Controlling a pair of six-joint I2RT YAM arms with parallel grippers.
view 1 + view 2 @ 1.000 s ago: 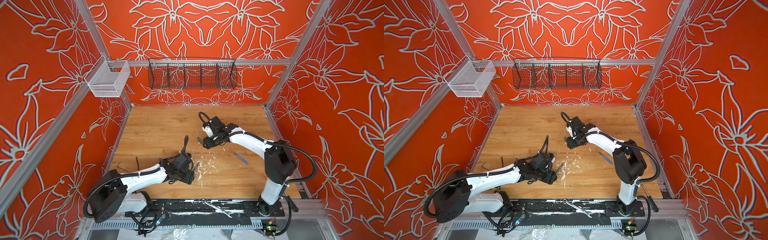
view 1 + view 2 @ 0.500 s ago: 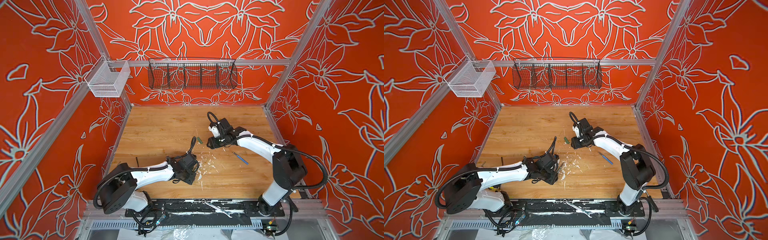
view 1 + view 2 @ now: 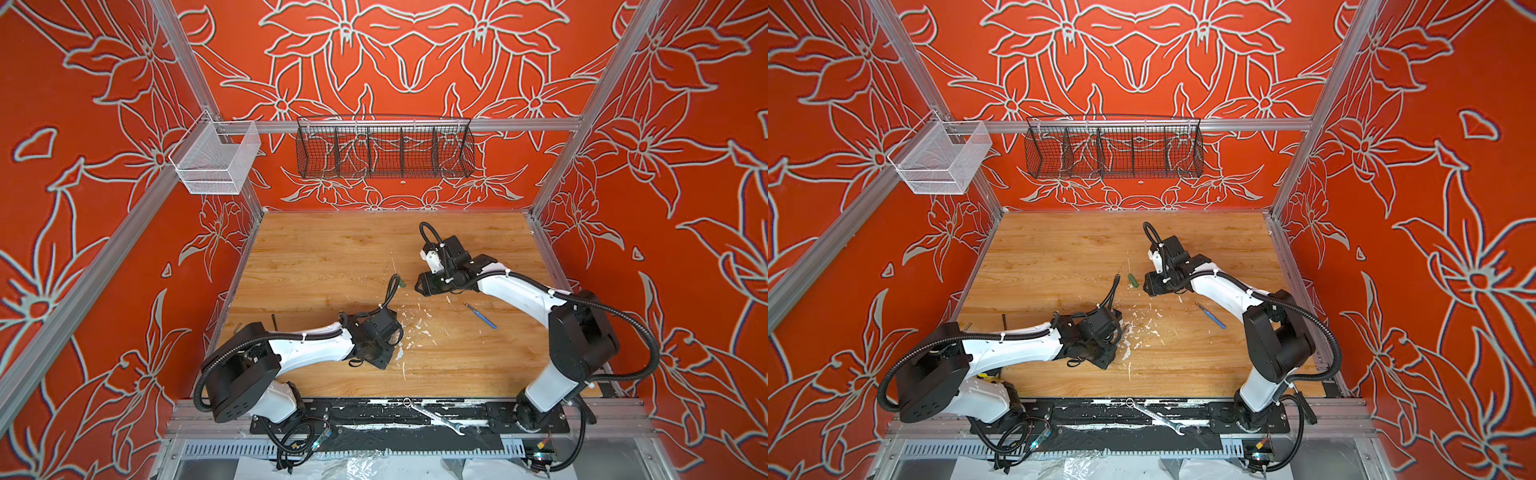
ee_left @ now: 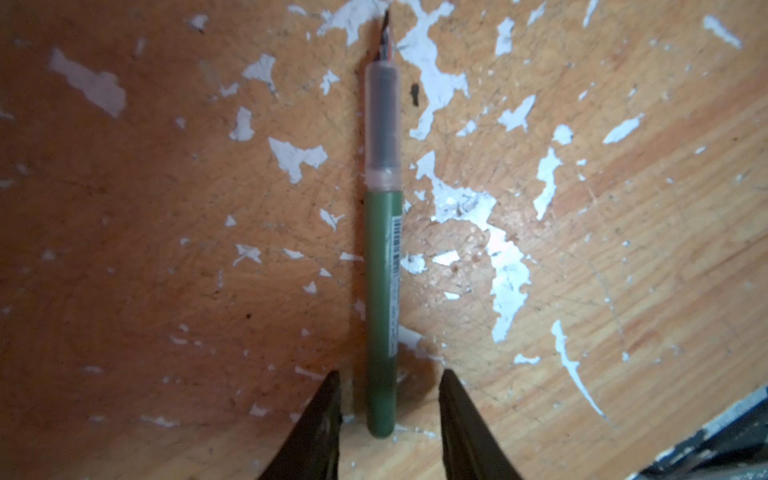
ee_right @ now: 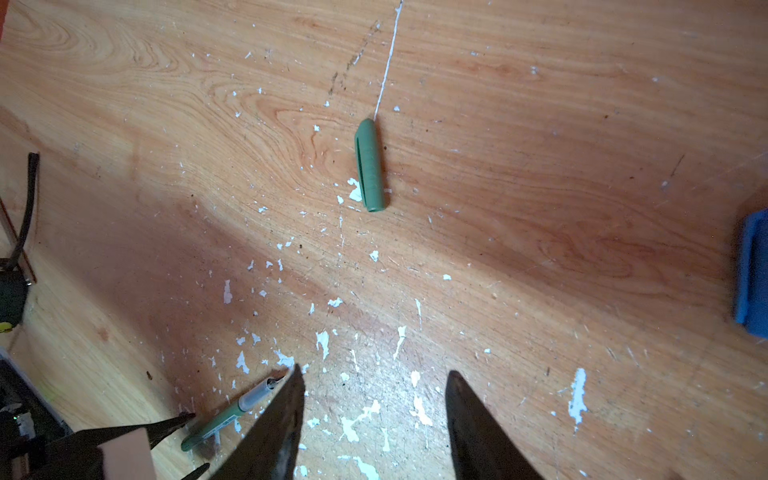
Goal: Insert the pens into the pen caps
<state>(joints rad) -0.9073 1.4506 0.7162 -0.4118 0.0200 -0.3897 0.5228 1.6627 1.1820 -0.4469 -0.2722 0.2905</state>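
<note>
Table (image 3: pixel 324 257): wood with chipped white flecks in the middle. The back half is bare and the red walls (image 3: pixel 104 208) stand close on both sides.
Left gripper (image 4: pixel 389 374): jaws spread astride the pen's rear end, with a gap on each side.
Green pen (image 4: pixel 381 291): lies flat, long axis in line with the gripper, dark tip pointing away. Mostly hidden in both top views.
Green cap (image 5: pixel 369 166): lies flat between the arms, long axis roughly toward the back.
Right gripper (image 5: pixel 374 374): jaws spread, nothing between them.
Blue pen (image 3: pixel 480 316): lies flat and slantwise beside the right arm.
Blue object (image 5: pixel 752 274): cut off at the frame edge, unclear.

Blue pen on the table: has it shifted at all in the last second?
No. The blue pen lies in the same spot and at the same slant, judged against the wrench on the front rail.
</note>
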